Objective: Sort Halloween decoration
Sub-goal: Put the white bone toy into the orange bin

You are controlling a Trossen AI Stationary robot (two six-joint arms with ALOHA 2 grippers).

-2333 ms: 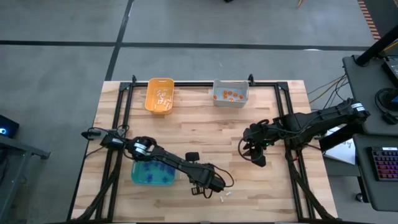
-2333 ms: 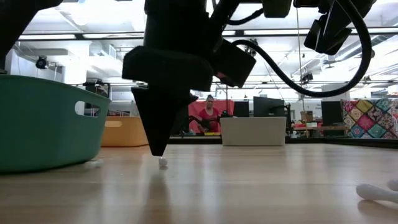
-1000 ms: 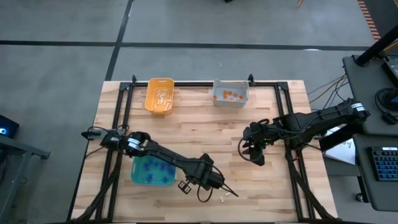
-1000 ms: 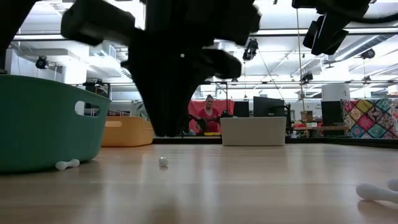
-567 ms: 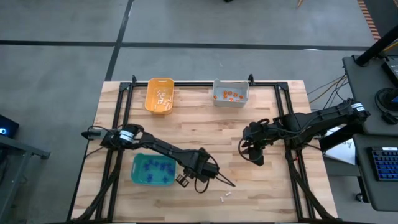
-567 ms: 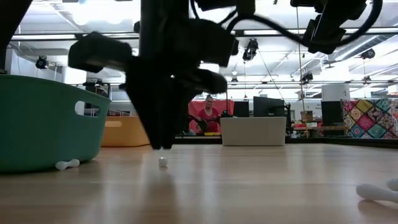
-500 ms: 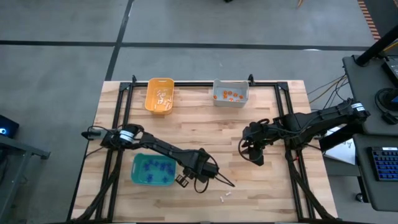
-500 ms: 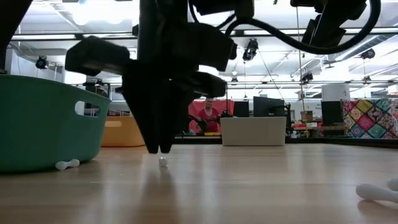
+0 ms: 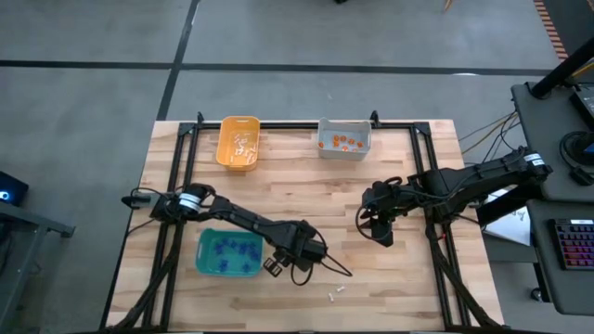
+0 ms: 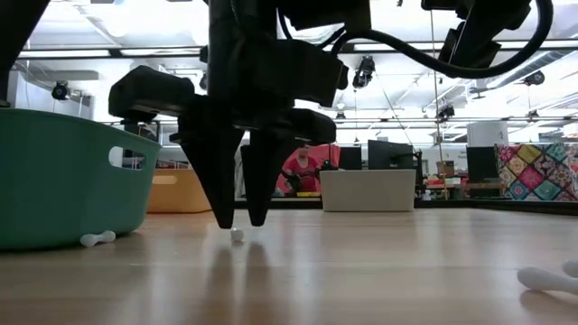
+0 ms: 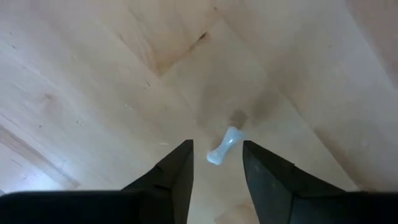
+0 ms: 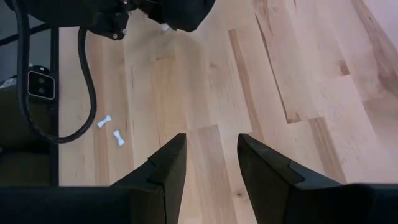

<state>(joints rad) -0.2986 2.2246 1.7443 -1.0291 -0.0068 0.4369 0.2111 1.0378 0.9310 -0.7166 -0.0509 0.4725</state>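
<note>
The left gripper [image 10: 235, 221] stands point-down at the near middle of the table [image 9: 306, 199], its two dark fingers [image 11: 176, 177] apart with clear space between them and their tips just above the wood. Between those tips lies a small white trinket [image 11: 223, 147], resting on the boards and gripped by neither finger. It is a pale, glossy little piece shaped like a bone, narrow in the waist and swollen at each end; it lies flat, its long axis running slantwise across the gap between the fingers, one knob close to the gap and the other pointing away from the gripper. In the low view it shows only as a tiny white bead [image 10: 237, 235] on the table at the fingertips. To the left of the gripper sits the teal bin [image 9: 225, 253] with blue trinkets [image 9: 229, 250] inside, and another white trinket [image 10: 97, 238] lies against its foot. Nearer the table's front edge lie two more white bone-shaped pieces [image 9: 336, 292], close together. At the far edge stand the orange-yellow bin [image 9: 238, 142] holding white pieces and the grey bin [image 9: 343, 138] holding orange trinkets [image 9: 342, 142]. The right gripper [image 9: 383, 236] waits over the right half of the table, fingers apart and empty.
</note>
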